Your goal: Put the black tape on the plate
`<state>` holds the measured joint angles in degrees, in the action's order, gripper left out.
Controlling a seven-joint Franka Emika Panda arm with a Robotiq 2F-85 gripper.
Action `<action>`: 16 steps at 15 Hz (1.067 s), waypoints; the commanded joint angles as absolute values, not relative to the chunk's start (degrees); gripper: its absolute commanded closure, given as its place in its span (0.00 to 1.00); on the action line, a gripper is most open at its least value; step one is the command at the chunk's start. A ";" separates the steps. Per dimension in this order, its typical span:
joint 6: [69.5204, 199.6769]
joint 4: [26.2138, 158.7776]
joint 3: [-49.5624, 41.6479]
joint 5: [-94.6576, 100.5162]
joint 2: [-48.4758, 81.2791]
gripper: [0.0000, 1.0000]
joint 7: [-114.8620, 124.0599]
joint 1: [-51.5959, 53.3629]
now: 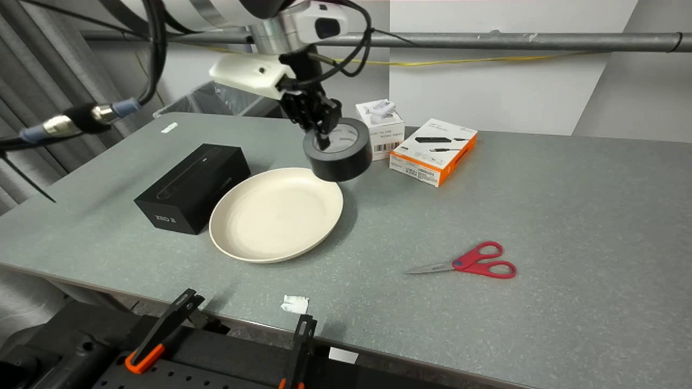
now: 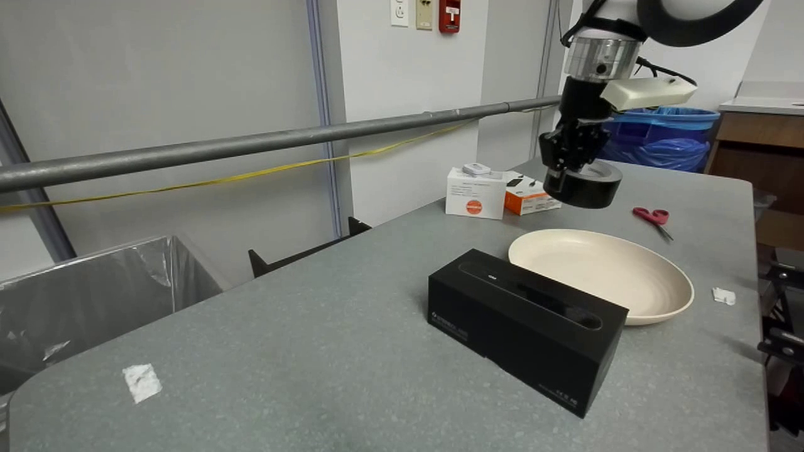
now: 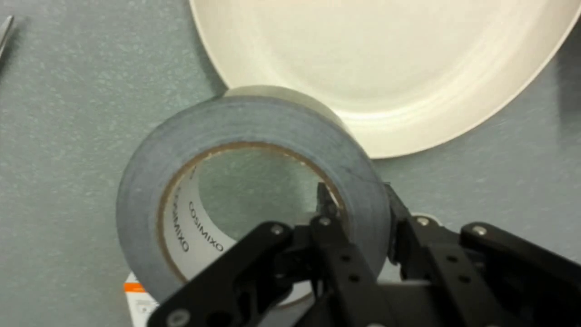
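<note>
Black tape [image 1: 341, 163] is held aloft over a gray counter [image 1: 567, 205] in both exterior views, its ring pinched by a pincer [image 3: 356, 200] whose jaws are closed on it, one inside the hollow core and one along the outside. Below lies a cream-white plate [image 1: 275, 213], set farther than the roll from the counter edge that runs along the wall [image 1: 486, 92]. In the wrist view part of the plate's rim is hidden by the roll, yet the counter is seen through the core, so the tape is judged to be mostly short of the plate, toward the wall-side edge. The pick-up is judged done and the carry nearly so; the placing is not yet made. By all appearances, a shift toward the opposite edge, a lowering and a release are left to be carried out. A black box [image 2: 524, 326] is seen just beside the plate, though contact between the two cannot be made out, while a white carton [image 1: 386, 138] and an orange-edged carton [image 1: 430, 154] are grouped near the wall-side edge; red-handled scissors [image 1: 464, 263] are laid well apart, between that edge and the opposite one.
</note>
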<state>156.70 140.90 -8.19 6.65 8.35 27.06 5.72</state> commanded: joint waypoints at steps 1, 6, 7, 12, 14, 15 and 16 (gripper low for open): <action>158.64 146.90 -2.57 5.69 4.35 0.94 22.70 6.56; 159.30 150.44 1.87 8.36 7.44 0.94 22.25 8.24; 159.40 150.92 1.97 9.57 8.00 0.94 22.61 8.67; 160.97 150.85 -0.98 19.68 12.26 0.94 26.20 11.40; 162.04 151.34 -2.21 21.96 12.60 0.49 26.55 12.50; 162.53 151.67 -2.58 22.23 12.42 0.49 26.45 12.94; 162.24 151.86 -2.78 22.22 12.19 0.42 26.26 13.32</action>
<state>160.33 150.78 -0.82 19.93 13.07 24.84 11.02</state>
